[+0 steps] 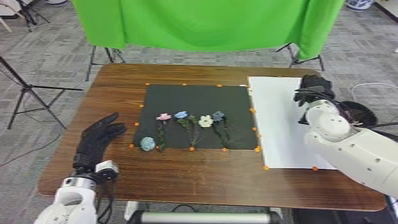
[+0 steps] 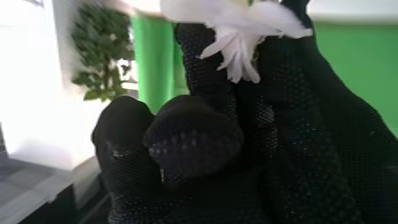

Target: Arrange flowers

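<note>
Across the middle of the brown wooden table (image 1: 178, 175), a black rectangular mat (image 1: 191, 95) was laid, orange tabs set along its edges. On it were placed, blooms toward the far edge, a pink flower (image 1: 163, 116), a blue flower (image 1: 181, 114), a cream flower (image 1: 205, 121) and a dark blue flower (image 1: 218, 116); a pale blue rounded bloom (image 1: 147, 144) was set at the near left corner. A white sheet (image 1: 275, 120) was spread beside the mat's right edge. Near that sheet's far right corner was held the right hand (image 1: 315, 92), a white-petalled flower (image 2: 238, 55) pinched in its fingers. Near the table's left edge the left hand (image 1: 96, 137) was held, its fingers extended. Beyond the far edge, green cloth (image 1: 204, 25) was hung above grey carpet (image 1: 53, 45).
</note>
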Robot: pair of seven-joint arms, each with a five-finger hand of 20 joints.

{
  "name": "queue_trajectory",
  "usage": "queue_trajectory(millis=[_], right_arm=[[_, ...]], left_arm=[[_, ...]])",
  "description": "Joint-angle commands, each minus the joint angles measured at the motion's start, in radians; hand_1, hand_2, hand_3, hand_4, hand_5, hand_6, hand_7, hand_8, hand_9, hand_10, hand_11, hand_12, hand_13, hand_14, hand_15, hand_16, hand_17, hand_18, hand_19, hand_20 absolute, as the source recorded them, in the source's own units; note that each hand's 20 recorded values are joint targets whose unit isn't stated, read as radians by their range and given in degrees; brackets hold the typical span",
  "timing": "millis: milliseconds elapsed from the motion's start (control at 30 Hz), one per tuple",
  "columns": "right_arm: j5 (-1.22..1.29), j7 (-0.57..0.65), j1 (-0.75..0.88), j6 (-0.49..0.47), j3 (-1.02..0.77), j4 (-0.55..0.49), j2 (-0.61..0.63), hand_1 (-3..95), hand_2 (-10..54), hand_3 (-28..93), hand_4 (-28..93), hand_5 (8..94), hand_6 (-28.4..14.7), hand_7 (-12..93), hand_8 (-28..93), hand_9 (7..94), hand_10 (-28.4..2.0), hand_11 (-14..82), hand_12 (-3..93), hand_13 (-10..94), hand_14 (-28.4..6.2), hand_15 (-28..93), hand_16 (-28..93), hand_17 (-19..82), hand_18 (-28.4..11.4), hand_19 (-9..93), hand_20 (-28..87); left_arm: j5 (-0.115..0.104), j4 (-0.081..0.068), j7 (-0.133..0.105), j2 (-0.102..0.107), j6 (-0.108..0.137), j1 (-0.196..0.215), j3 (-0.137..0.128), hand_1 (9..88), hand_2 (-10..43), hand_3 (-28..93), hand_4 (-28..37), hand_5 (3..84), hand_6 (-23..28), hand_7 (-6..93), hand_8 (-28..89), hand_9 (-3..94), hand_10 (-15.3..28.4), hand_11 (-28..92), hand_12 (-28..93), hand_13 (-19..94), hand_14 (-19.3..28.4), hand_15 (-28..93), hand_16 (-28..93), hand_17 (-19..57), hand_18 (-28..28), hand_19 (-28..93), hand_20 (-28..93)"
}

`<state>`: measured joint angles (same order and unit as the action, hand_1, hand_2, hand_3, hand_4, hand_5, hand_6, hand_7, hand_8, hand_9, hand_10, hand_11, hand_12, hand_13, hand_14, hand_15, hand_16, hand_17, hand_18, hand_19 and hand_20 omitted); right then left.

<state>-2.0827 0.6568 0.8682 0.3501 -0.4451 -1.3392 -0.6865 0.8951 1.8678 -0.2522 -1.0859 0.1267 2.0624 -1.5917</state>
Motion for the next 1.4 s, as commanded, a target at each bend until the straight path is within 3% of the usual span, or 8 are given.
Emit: queue_trajectory(millis=[33, 167, 367, 533, 700, 867, 1000, 1400], right_arm=[[0.061, 0.005, 0.153, 0.078, -0.26, -0.204, 0.013, 56.6, -9.4, 66, -22, 79.4, 1.5, 21, 3, 86.7, -11.2, 11.4, 27.0, 90, -3.0, 63, 28, 63, -15.0, 93, 54], [0.112, -0.002, 0.276, 0.082, -0.42, -0.351, -0.012, 56.7, -9.5, 66, -21, 80.1, 1.2, 20, 3, 87.2, -11.5, 10.9, 27.4, 90, -2.8, 63, 28, 64, -14.9, 93, 54], [0.141, -0.051, 0.353, 0.04, -0.435, -0.492, -0.012, 56.9, -9.5, 66, -21, 80.6, 1.1, 20, 3, 87.2, -11.9, 10.5, 27.6, 91, -2.7, 63, 29, 64, -14.7, 93, 55], [0.099, -0.074, 0.388, 0.008, -0.403, -0.55, -0.024, 56.9, -9.5, 66, -21, 80.9, 0.8, 19, 3, 87.1, -12.2, 10.1, 27.2, 91, -2.6, 63, 29, 64, -14.7, 93, 55], [0.014, -0.089, 0.397, -0.009, -0.34, -0.554, -0.043, 57.0, -9.5, 66, -21, 81.0, 0.8, 19, 3, 86.9, -12.1, 10.1, 27.3, 90, -2.5, 63, 29, 64, -14.6, 93, 55], [-0.016, -0.092, 0.403, -0.017, -0.299, -0.532, -0.062, 57.1, -9.5, 66, -21, 81.0, 0.8, 18, 3, 86.8, -12.1, 9.9, 27.2, 90, -2.5, 64, 29, 64, -14.6, 93, 55], [-0.021, -0.087, 0.421, -0.027, -0.29, -0.519, -0.076, 57.0, -9.5, 66, -21, 81.0, 0.8, 18, 3, 86.7, -12.0, 9.8, 27.2, 90, -2.5, 64, 29, 64, -14.6, 93, 55], [-0.046, -0.078, 0.456, -0.033, -0.261, -0.487, -0.121, 56.7, -9.5, 65, -21, 80.7, 1.1, 18, 3, 86.1, -11.7, 9.5, 27.0, 90, -2.7, 64, 29, 64, -14.6, 93, 55]], left_arm=[[0.0, -0.018, 0.027, -0.011, -0.017, 0.029, 0.022, 20.9, -3.9, 76, -28.1, 47.5, 1.6, 13.8, -7, 50.5, 13.3, 21, 13, 42, 16.8, 24, -1, 9.6, 11.8, 5, 18], [0.0, -0.017, 0.028, -0.009, -0.017, 0.033, 0.018, 20.8, -3.9, 76, -28.0, 47.6, 1.6, 13.9, -7, 50.5, 13.3, 21, 13, 42, 16.8, 24, -1, 9.6, 11.8, 5, 18], [-0.001, -0.012, 0.018, -0.008, -0.012, 0.039, 0.007, 20.8, -4.0, 76, -28.0, 47.6, 1.6, 13.8, -7, 50.4, 13.4, 21, 13, 42, 16.8, 24, -1, 9.6, 11.8, 5, 18], [-0.005, -0.006, -0.008, -0.01, 0.016, 0.04, -0.003, 20.8, -3.9, 76, -28.1, 47.6, 1.5, 14.0, -7, 50.5, 13.4, 21, 13, 42, 16.8, 24, -1, 9.6, 11.8, 5, 18], [-0.006, -0.003, -0.029, -0.01, 0.034, 0.038, -0.002, 20.6, -4.1, 76, -28.2, 48.0, 1.6, 14.1, -7, 50.7, 13.5, 21, 13, 42, 16.8, 24, -2, 10.1, 11.3, 5, 18], [-0.014, 0.008, -0.119, -0.013, 0.125, 0.026, 0.017, 22.4, -2.3, 76, -28.0, 49.7, 1.8, 15.0, -7, 51.5, 13.6, 22, 13, 42, 16.4, 23, -2, 12.6, 9.3, 4, 19], [-0.032, 0.019, -0.161, -0.013, 0.161, 0.023, 0.015, 26.0, 1.9, 77, -27.2, 50.9, 2.1, 15.6, -8, 52.3, 13.5, 22, 13, 42, 14.6, 21, -4, 15.0, 7.3, 5, 20], [-0.055, 0.027, -0.194, -0.015, 0.194, 0.018, 0.016, 47.1, 3.6, 73, -14.5, 51.9, 2.2, 19.2, -9, 49.3, 12.5, 24, 12, 43, 11.1, 19, -5, 23.8, 9.2, 8, 28]])
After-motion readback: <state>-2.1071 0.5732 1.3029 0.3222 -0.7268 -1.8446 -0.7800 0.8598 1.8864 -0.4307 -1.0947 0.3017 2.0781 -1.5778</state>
